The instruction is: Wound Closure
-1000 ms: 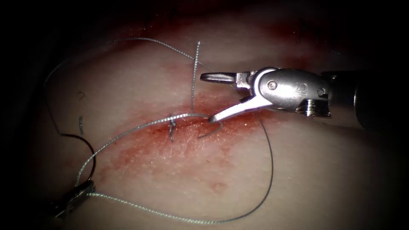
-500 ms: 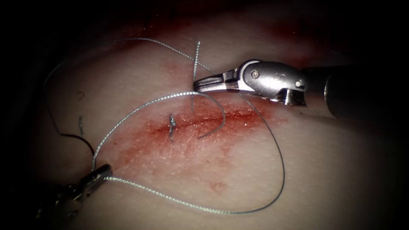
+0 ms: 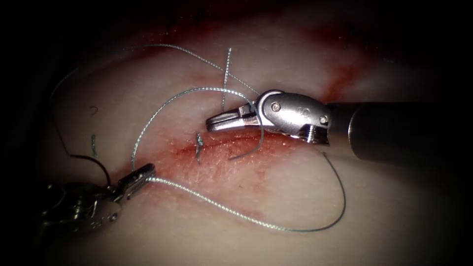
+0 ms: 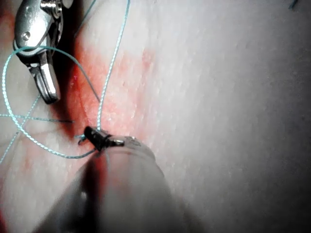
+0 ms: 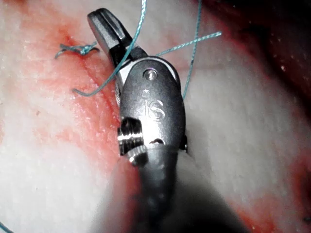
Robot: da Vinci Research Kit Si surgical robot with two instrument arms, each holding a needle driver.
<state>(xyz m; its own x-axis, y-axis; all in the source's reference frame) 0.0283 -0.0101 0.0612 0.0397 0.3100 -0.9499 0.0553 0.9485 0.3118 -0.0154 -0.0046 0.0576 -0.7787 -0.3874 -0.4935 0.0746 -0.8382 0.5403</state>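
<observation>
Looping over the closed right tool (image 3: 213,123), pale thread (image 3: 162,106) clamped in left tool (image 3: 143,173) beside the cut (image 3: 217,143).

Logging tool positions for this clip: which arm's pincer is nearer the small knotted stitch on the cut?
Right. The right pincer hovers just above-right of the small knotted stitch; the left pincer, gripping the pale braided thread, sits farther lower-left.
</observation>
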